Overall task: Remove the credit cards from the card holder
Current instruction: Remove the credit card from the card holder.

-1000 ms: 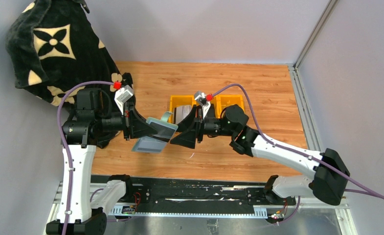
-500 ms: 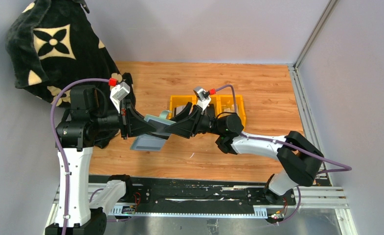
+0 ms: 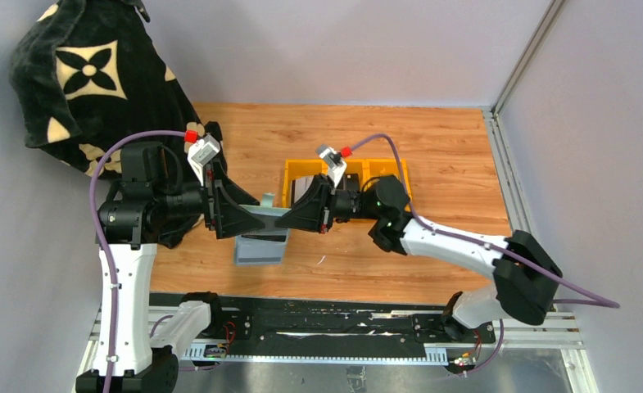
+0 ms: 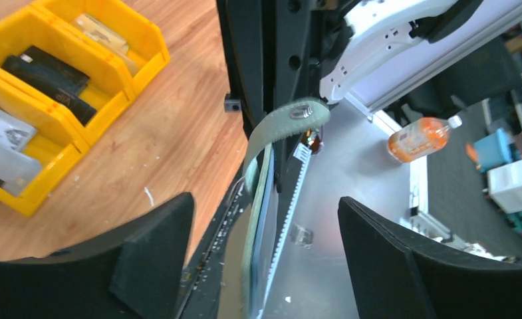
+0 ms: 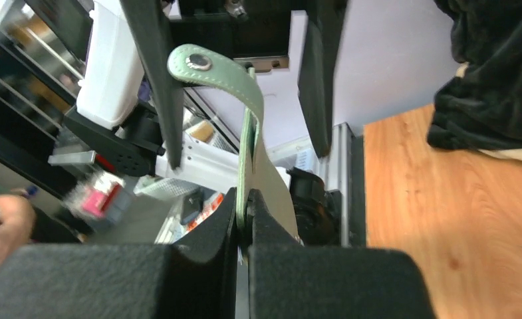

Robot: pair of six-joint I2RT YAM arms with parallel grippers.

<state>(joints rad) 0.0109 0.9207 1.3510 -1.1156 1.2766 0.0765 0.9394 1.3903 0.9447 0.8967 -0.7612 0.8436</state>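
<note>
The sage-green card holder hangs above the table's near edge between the two arms. My right gripper is shut on its upper edge; in the right wrist view the jaws pinch the green leather, with the snap tab curling beyond. My left gripper is open. Its fingers stand wide on either side of the holder, seen edge-on and touching neither. A bluish layer shows inside the holder; I cannot tell whether it is a card. Greyish credit cards lie in the yellow bin.
The yellow bin with several compartments sits mid-table behind the grippers, holding dark and grey flat items. A black patterned blanket is heaped at the far left. A metal rail runs along the table's right side.
My right gripper moved in and shut on the card holder. My left gripper let go and opened wide. The holder swung from tilted to hanging nearly straight down.
</note>
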